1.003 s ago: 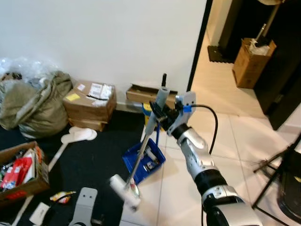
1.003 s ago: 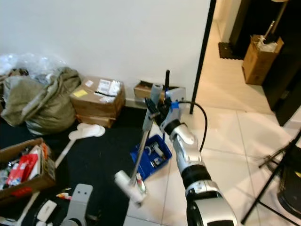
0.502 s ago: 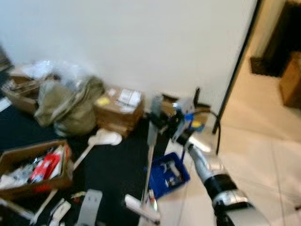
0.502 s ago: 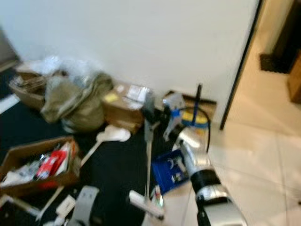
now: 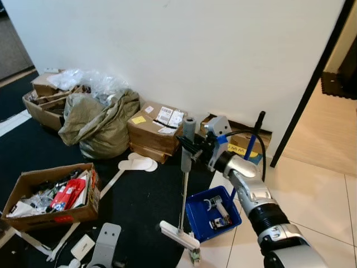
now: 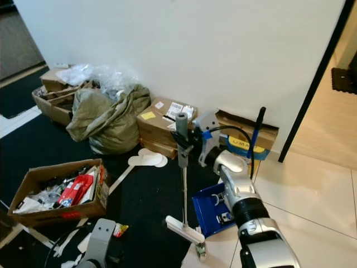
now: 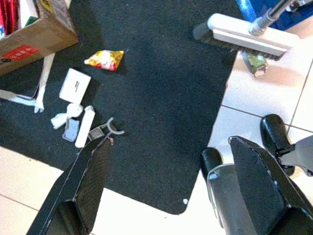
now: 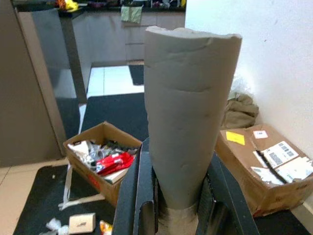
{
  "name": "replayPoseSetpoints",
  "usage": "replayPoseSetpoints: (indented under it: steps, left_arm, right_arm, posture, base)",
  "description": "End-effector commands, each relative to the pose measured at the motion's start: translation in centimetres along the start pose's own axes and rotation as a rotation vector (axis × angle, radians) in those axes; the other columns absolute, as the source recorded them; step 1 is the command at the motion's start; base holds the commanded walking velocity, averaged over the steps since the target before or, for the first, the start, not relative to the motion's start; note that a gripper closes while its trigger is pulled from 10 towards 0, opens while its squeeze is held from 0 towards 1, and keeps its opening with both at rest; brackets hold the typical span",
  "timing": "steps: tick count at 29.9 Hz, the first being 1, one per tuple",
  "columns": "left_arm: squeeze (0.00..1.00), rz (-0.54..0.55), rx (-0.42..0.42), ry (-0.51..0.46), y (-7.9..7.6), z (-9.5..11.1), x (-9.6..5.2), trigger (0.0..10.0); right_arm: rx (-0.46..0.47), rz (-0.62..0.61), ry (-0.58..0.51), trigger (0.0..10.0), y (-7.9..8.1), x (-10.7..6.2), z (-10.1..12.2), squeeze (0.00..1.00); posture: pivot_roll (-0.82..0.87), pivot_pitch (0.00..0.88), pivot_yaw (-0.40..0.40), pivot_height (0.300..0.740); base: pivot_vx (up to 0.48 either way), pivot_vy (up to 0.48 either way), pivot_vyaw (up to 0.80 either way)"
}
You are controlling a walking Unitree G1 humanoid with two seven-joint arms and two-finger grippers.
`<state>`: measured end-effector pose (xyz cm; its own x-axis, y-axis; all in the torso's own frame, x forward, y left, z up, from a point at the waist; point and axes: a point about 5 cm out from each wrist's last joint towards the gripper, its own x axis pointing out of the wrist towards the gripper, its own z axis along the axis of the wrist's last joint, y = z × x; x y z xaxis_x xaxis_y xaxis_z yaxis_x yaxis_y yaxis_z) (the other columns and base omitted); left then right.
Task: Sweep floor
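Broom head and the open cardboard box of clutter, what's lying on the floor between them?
A snack wrapper on the black carpet between the white broom head and brown cardboard box, in the left wrist view.

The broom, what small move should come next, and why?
Probably drag the broom sideways along the edge of the black mat. The right gripper is shut on its grey handle, the pole stands nearly upright, and the white head rests on the floor beside a small scrap of litter on the tiles.

- We see the broom (image 5: pixel 183 184) upright, its head on the rug (image 5: pixel 134 206) left of the bin (image 5: pixel 215 215).
- Boxes (image 5: pixel 156 128) line the wall behind.
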<state>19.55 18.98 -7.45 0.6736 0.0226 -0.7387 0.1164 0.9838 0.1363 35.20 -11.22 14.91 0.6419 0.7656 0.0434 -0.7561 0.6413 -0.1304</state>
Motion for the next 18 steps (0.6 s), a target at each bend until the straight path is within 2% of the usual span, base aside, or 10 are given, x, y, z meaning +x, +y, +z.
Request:
replayPoseSetpoints:
  steps: [1, 8, 11, 12, 13, 14, 16, 17, 18]
  left_arm:
    - [0.0, -0.02, 0.016, 0.044, -0.3, -1.1, -0.3, 10.0]
    - [0.0, -0.016, 0.029, 0.06, -0.3, -1.8, -0.5, 10.0]
    - [0.0, -0.006, 0.025, 0.072, -0.2, -2.6, -0.8, 10.0]
    - [0.0, -0.006, 0.025, 0.072, -0.2, -2.6, -0.8, 10.0]
    - [0.0, -0.003, 0.025, 0.078, -0.1, -3.0, -0.9, 10.0]
    - [0.0, -0.002, 0.028, 0.086, -0.1, -3.4, -1.1, 10.0]
    - [0.0, -0.002, 0.028, 0.086, -0.1, -3.4, -1.1, 10.0]
    - [0.0, 0.0, 0.032, 0.094, 0.0, -3.8, -1.3, 10.0]
    - [0.0, 0.0, 0.032, 0.094, 0.0, -3.8, -1.3, 10.0]
  right_arm:
    - [-0.029, 0.066, 0.011, 10.0, 0.2, -0.2, 0.4, 0.0]
    - [-0.055, 0.099, 0.075, 10.0, 0.5, -0.5, -0.5, 0.0]
    - [-0.038, 0.143, 0.164, 10.0, 1.4, -0.7, -2.1, 0.0]
    - [-0.038, 0.143, 0.164, 10.0, 1.4, -0.7, -2.1, 0.0]
    - [-0.016, 0.173, 0.19, 10.0, 2.0, -0.8, -2.8, 0.0]
    - [0.013, 0.225, 0.192, 10.0, 2.9, -0.9, -3.3, 0.0]
    - [0.013, 0.225, 0.192, 10.0, 2.9, -0.9, -3.3, 0.0]
    - [0.053, 0.276, 0.173, 10.0, 3.8, -1.0, -3.5, 0.0]
    - [0.053, 0.276, 0.173, 10.0, 3.8, -1.0, -3.5, 0.0]
  posture:
    - [-0.07, 0.021, 0.028, 0.74]
    - [-0.07, 0.046, 0.029, 0.74]
    - [-0.06, 0.089, 0.03, 0.74]
    - [-0.06, 0.089, 0.03, 0.74]
    - [-0.06, 0.102, 0.029, 0.74]
    - [-0.06, 0.119, 0.029, 0.74]
    - [-0.06, 0.119, 0.029, 0.74]
    - [-0.06, 0.136, 0.026, 0.74]
    - [-0.06, 0.136, 0.026, 0.74]
  base:
    - [0.0, -0.48, 0.0]
    - [0.0, -0.459, 0.0]
    - [0.0, 0.0, 0.0]
    - [0.0, 0.0, 0.0]
    - [0.0, 0.0, 0.0]
    - [0.0, 0.0, 0.0]
    - [0.0, 0.0, 0.0]
    - [0.0, 0.0, 0.0]
    - [0.0, 0.0, 0.0]
